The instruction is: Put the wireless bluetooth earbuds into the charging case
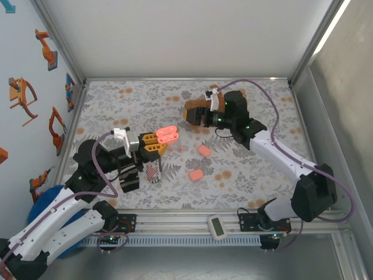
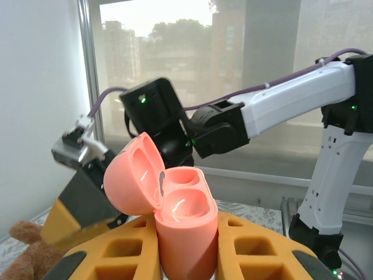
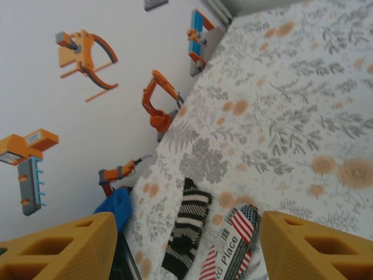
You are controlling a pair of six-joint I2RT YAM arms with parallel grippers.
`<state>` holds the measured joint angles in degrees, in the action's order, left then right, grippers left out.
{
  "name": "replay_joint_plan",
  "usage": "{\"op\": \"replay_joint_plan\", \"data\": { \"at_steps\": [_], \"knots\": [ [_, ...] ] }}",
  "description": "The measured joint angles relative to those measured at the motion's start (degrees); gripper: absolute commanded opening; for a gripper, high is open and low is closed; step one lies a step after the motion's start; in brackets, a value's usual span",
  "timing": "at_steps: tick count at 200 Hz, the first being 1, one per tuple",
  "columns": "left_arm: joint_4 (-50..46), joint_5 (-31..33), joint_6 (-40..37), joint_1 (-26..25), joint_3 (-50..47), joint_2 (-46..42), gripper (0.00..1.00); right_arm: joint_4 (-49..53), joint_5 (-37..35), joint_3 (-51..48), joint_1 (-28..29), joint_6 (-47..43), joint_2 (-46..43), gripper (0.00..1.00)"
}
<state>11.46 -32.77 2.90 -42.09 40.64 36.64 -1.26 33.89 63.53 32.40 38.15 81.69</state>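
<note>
left gripper (image 1: 155,144) clamped on open pink charging case (image 1: 167,134), lid flipped back, left of bench middle; right gripper (image 1: 195,115) jaws apart, toward far edge; earbuds too tiny to pick out tbh

Open pink charging case (image 2: 185,224) upright in left tool (image 1: 156,144)

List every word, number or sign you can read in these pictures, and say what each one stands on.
"d Place", with the letters before it unclear: on the flag-striped packet.
Small label on the orange sticker: too small to read.
Screen of the white device: too small to read.
</note>
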Motion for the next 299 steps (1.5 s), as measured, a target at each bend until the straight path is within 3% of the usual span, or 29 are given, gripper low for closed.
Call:
{"op": "replay_joint_plan", "data": {
  "at_steps": [42,111,183,299],
  "knots": [
    [-2.62,0.22,-0.98,0.02,0.00,-2.45,0.00,6.95,-2.84,4.15,3.72,-1.36,8.46,0.57],
    [-4.42,0.35,-1.25,0.00,0.00,-3.41,0.00,20.55,-13.42,16.04,10.54,-9.90,23.96,0.55],
    [-5.51,0.63,-1.25,0.00,0.00,-3.41,0.00,26.93,-17.27,24.48,13.00,-16.24,37.33,0.45],
    [-5.99,0.81,-1.64,0.00,0.13,-1.97,0.00,29.62,-18.56,29.22,13.77,-18.53,43.30,0.41]
  ]
}}
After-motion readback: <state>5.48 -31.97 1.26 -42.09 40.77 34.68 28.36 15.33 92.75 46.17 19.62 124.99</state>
